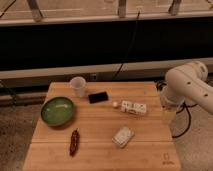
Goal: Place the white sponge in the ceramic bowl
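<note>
End effector (169, 116) hangs wide, empty, right of frame; white sponge (123, 136) lies lower centre on tabletop (100, 152); ceramic bowl (58, 111) left, well apart; judge sponge soft, light, compressible; you should pinch across its narrow width.

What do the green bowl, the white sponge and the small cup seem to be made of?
The ceramic bowl: likely glazed ceramic; its green surface is glossy and the rim is darker.
The white sponge: probably soft foam; it looks matte and off-white.
The cup: apparently clear plastic; it looks translucent.
The gripper hangs at the table's right edge, apart from all three.
</note>
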